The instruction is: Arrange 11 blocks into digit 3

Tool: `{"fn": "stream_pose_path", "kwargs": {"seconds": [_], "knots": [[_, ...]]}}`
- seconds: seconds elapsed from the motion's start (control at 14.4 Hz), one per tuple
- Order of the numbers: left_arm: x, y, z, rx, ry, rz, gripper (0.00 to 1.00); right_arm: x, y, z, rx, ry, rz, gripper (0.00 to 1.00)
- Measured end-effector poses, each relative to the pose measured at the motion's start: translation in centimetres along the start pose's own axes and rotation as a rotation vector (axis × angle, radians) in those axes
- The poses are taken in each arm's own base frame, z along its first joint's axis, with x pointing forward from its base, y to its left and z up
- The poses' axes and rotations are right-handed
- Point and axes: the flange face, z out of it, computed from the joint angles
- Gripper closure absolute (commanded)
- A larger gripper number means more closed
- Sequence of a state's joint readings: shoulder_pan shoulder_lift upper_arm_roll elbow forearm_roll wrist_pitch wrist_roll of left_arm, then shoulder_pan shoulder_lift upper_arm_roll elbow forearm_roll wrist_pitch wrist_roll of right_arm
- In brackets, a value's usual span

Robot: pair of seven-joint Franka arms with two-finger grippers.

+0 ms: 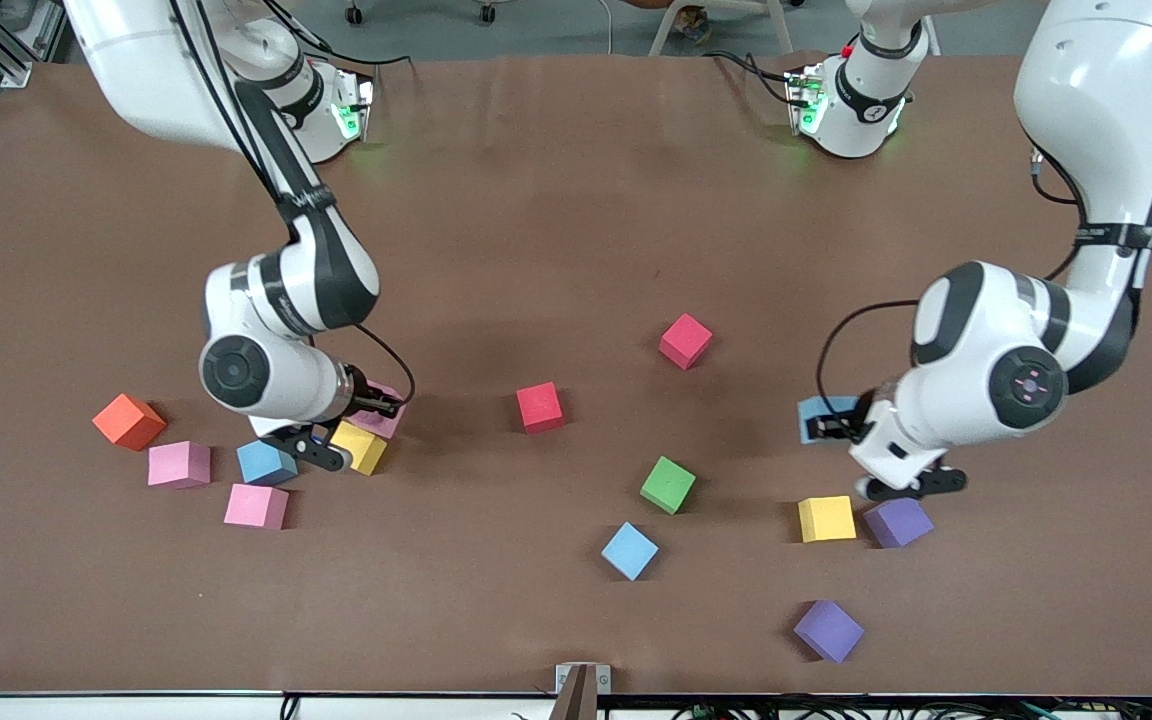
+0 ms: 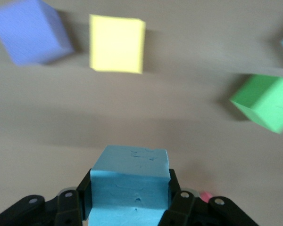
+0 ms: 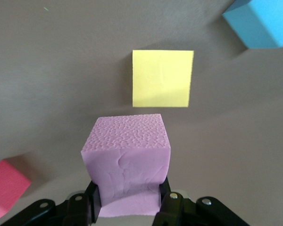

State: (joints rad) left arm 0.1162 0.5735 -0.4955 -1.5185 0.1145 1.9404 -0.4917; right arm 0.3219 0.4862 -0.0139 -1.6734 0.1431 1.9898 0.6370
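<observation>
Showing both grippers clamped on cubes. Right gripper (image 3: pixel 127 207): fingers (image 3: pixel 92 202) pressed on either side of a pink cube (image 3: pixel 127 160), a yellow cube (image 3: pixel 162 78) just ahead of the fingertips on the table (image 1: pixel 536 200). Left gripper (image 2: pixel 129 207): fingers (image 2: pixel 82 200) closed on a light blue cube (image 2: pixel 129 181); ahead of them lie a second yellow cube (image 2: pixel 116 43), a purple cube (image 2: pixel 30 30) and a green cube (image 2: pixel 266 101), all apart.
</observation>
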Motion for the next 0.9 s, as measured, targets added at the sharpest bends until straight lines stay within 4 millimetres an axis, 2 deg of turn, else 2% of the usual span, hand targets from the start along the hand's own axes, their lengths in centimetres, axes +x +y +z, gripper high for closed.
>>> {"fn": "stream_pose_path", "kwargs": {"seconds": [0.14,0.28,0.35,0.42,0.49,0.69,0.9], "knots": [[-2.6,4.9,-0.2,-0.016,-0.013,-0.044,0.77,0.0,1.0,-2.1,0.007,0.004,0.023,0.70],[-6.1,10.3,1.1,-0.001,-0.032,-0.065,0.77,0.7,2.3,-2.9,0.009,0.000,0.046,0.70],[-8.1,13.1,2.0,0.013,-0.042,-0.071,0.77,1.1,2.9,-3.1,0.013,0.002,0.058,0.74],[-10.4,15.8,2.9,0.027,-0.051,-0.073,0.77,1.6,3.6,-3.5,0.018,0.005,0.070,0.89],[-12.7,18.5,4.1,0.039,-0.058,-0.074,0.77,2.1,4.1,-3.9,0.025,0.010,0.082,0.98],[-19.3,25.3,8.7,0.048,-0.070,-0.081,0.77,2.1,4.4,-5.2,0.036,0.020,0.095,1.00],[-25.9,29.7,14.3,0.081,-0.035,-0.082,0.77,2.6,5.8,-7.2,0.050,0.030,0.133,1.00]]}}
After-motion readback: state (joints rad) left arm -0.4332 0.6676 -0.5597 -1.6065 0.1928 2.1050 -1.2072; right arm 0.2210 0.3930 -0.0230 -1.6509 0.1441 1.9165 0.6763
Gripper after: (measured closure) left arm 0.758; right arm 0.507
